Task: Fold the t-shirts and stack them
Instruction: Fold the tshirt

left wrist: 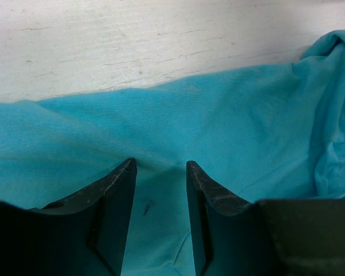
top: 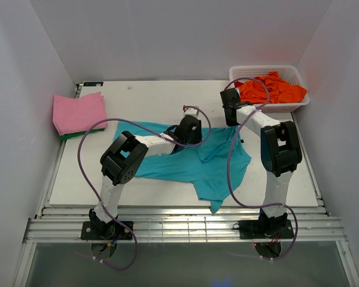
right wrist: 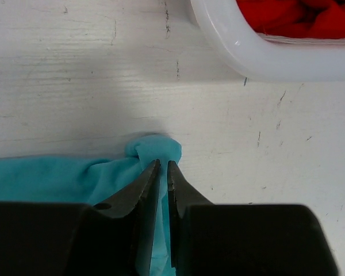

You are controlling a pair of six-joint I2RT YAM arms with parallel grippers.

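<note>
Teal t-shirt lay spread but rumpled on the white tabletop, under both claws.

Right claw: clenched on a bunched corner of the teal cloth, jaws almost touching, a knot of fabric poking out just ahead of the tips. Past that, bare scratched tabletop, then the curved rim of the white basket ahead and to the right, apart from the cloth. Orange shirts heaped inside it.

Left claw: released, jaws apart, tips low on the shirt with a strip of teal showing between them. The shirt's far edge ran just ahead, with open tabletop beyond.

Only the overhead view showed a folded pink stack well off to the left claw's left, near the tabletop's edge, something green beneath it, and one shirt end reaching the near edge. Only the wrist views showed the jaw gaps.
</note>
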